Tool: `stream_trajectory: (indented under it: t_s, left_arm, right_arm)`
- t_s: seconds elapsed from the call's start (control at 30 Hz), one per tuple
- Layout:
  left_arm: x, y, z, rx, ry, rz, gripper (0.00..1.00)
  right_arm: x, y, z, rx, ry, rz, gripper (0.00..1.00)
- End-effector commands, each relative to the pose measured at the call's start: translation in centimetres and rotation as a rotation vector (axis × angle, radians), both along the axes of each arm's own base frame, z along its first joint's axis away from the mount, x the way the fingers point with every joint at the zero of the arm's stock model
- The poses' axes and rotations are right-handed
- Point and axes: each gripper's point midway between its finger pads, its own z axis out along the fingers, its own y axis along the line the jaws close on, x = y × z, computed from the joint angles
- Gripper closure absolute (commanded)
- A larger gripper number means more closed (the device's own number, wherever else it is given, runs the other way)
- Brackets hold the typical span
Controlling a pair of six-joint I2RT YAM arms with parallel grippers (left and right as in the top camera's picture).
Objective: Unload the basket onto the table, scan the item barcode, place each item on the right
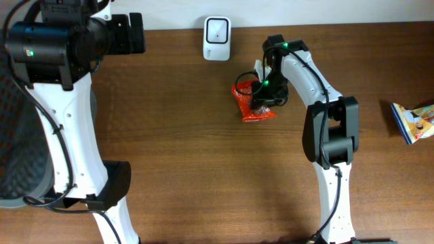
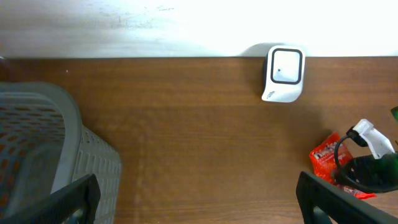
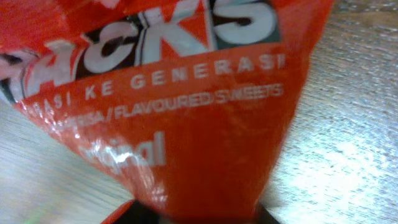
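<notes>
R arm reaches in from 5 o'clock. The right fingers (image 3: 264, 218) look pinched on the narrow end of the red sweets packet (image 1: 252, 103); only dark tips show at the bottom edge of the wrist view, where the packet tapers between them. Packet sits on the wooden worktop (image 1: 176, 149) approx 1 o'clock from centre, at 5 o'clock of the white scanner (image 1: 217, 37), near it but not touching. Wrist cam is filled w/ the packet's printed face: white lettering, "FLAVOURED SWEETS" readable; no barcode visible on this side. Scanner stands at the 12 o'clock edge. L arm is at 10 o'clock, left fingers (image 2: 78, 199) spread wide w/ nothing between. Grey mesh basket (image 2: 56, 155) at 9 o'clock. Another colourful pack (image 1: 412, 122) lies at the 3 o'clock edge, well apart.
</notes>
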Motion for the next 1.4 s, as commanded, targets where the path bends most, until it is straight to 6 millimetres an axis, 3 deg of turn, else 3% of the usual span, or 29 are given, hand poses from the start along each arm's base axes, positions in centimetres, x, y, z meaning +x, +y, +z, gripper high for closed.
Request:
stream_trajectory:
  t_s: [0.0,0.07,0.17,0.2,0.23,0.27,0.33,0.37,0.43,0.57,0.63,0.77,0.9,0.97,1.03,1.1,1.17,1.2,1.23,1.3,1.37]
  left_arm:
    - [-0.3,0.2,0.6,0.0,-0.016,0.006,0.01]
    - [-0.3,0.2,0.6,0.0,-0.016,0.006,0.01]
    - [-0.3,0.2,0.6,0.0,-0.016,0.006,0.01]
    - [-0.3,0.2,0.6,0.0,-0.016,0.006,0.01]
    - [-0.3,0.2,0.6,0.0,-0.016,0.006,0.01]
    - [-0.3,0.2,0.6,0.0,-0.016,0.006,0.01]
    - [-0.3,0.2,0.6,0.0,-0.016,0.006,0.01]
    - [-0.3,0.2,0.6,0.0,-0.016,0.006,0.01]
    - [-0.3,0.2,0.6,0.0,-0.016,0.006,0.01]
    - [-0.3,0.2,0.6,0.0,-0.016,0.006,0.01]
    - [-0.3,0.2,0.6,0.0,-0.016,0.006,0.01]
    - [-0.3,0.2,0.6,0.0,-0.016,0.006,0.01]
    - [-0.3,0.2,0.6,0.0,-0.016,0.006,0.01]
    - [-0.3,0.2,0.6,0.0,-0.016,0.006,0.01]
    - [-0.3,0.2,0.6,0.0,-0.016,0.006,0.01]
    - [-0.3,0.2,0.6,0.0,-0.016,0.006,0.01]
    - [-0.3,0.2,0.6,0.0,-0.016,0.006,0.01]
    - [-0.3,0.2,0.6,0.0,-0.016,0.006,0.01]
    - [-0.3,0.2,0.6,0.0,-0.016,0.006,0.01]
    - [-0.3,0.2,0.6,0.0,-0.016,0.006,0.01]
    - [-0.3,0.2,0.6,0.0,-0.016,0.006,0.01]
  right_arm:
    - [-0.1,0.7,0.5,0.013,0.017,-0.057,0.94]
    - [0.9,3.0,2.8,0.15,-0.01,-0.056,0.96]
    - [4.8,4.7,7.8,0.255,-0.184,-0.034,0.96]
    - [6.7,5.1,10.1,0.276,-0.283,-0.023,0.96]
    - [9.3,5.7,13.8,0.309,-0.433,-0.007,0.96]
    - [10.8,6.0,15.9,0.329,-0.527,0.003,0.96]
    - [13.8,6.8,19.1,0.369,-0.715,0.027,0.96]
    - [15.2,6.9,19.7,0.345,-0.79,0.022,0.96]
    - [18.1,6.2,19.3,0.17,-0.91,-0.115,0.96]
    - [20.7,10.8,19.1,0.158,-1.108,-0.132,0.96]
    - [21.2,11.5,18.3,0.124,-1.146,-0.153,0.96]
    - [21.5,10.3,15.6,0.038,-1.122,-0.187,0.96]
    - [22.0,8.5,16.7,0.03,-1.139,-0.213,0.96]
    - [22.2,6.5,20.5,0.037,-1.191,-0.25,0.96]
    - [21.9,3.1,25.6,0.034,-1.252,-0.302,0.96]
    - [20.6,-3.0,30.3,-0.012,-1.272,-0.377,0.96]
    - [18.4,-10.8,31.8,-0.107,-1.203,-0.465,0.96]
    - [17.0,-14.9,31.0,-0.166,-1.13,-0.512,0.96]
    - [14.9,-20.1,28.7,-0.24,-1.004,-0.572,0.96]
    - [11.6,-26.0,25.2,-0.319,-0.828,-0.649,0.96]
    - [6.4,-33.1,20.6,-0.393,-0.59,-0.759,0.96]
